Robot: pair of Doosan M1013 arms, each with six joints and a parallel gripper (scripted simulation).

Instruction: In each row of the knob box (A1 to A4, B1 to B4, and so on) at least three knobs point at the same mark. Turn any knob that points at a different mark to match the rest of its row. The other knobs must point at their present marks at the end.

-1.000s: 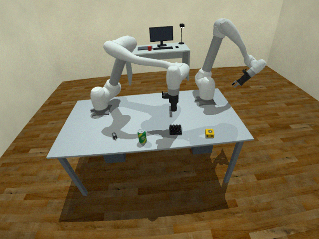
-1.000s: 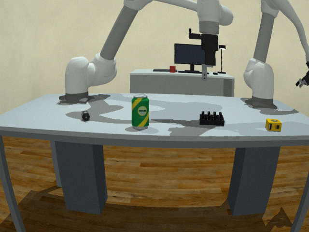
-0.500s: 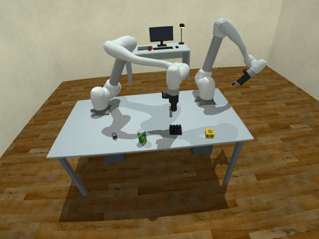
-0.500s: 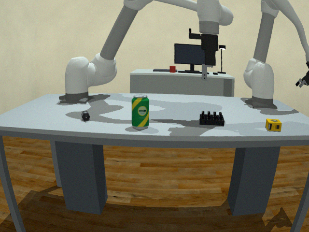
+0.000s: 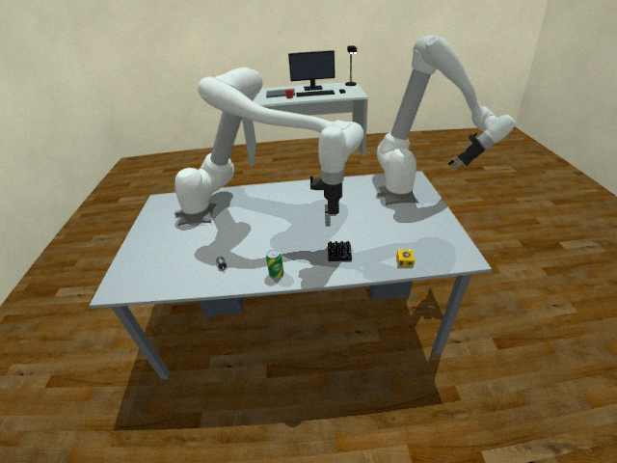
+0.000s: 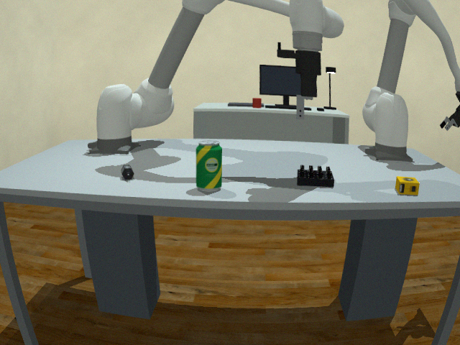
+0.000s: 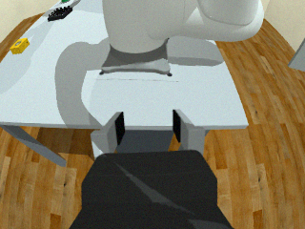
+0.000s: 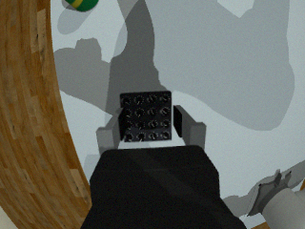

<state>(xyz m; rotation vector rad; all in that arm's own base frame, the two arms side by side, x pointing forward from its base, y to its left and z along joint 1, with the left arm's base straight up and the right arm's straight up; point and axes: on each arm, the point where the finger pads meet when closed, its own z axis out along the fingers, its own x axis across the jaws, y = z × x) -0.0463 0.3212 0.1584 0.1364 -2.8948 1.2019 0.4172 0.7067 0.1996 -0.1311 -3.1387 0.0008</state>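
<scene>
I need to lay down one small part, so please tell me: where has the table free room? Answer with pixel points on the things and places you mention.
Free patches: between green can [image 5: 274,265] [image 6: 208,165] [image 8: 84,4] and knob box [image 5: 339,252] [image 6: 315,179] [image 7: 60,13] [image 8: 146,116]; between knob box and yellow block [image 5: 405,258] [image 6: 407,185] [image 7: 19,46]; behind the dark cylinder [image 5: 221,263] [image 6: 127,172]. Crowded: at the knob box, with the right hand [image 5: 329,220] [image 6: 302,109] [image 8: 149,116] hanging open, above and behind.

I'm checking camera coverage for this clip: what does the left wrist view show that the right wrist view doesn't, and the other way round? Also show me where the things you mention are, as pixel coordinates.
Only left wrist: the yellow block [image 5: 405,259] [image 6: 407,186] [image 7: 20,46], and the left end effector [image 5: 454,163] [image 6: 444,124] [image 7: 148,120], open.

Only right wrist: the right end effector [image 5: 330,221] [image 6: 300,113] [image 8: 149,116], open, and the top faces of individual knobs, though their marks are too small to read.

Both: the knob box [image 5: 339,258] [image 6: 315,182] [image 7: 60,14] [image 8: 146,117], the table [image 5: 149,249] [image 6: 55,174] [image 7: 200,95] [image 8: 214,57] and wooden floor [image 5: 497,398] [image 6: 241,259] [image 7: 257,95] [image 8: 29,95].
</scene>
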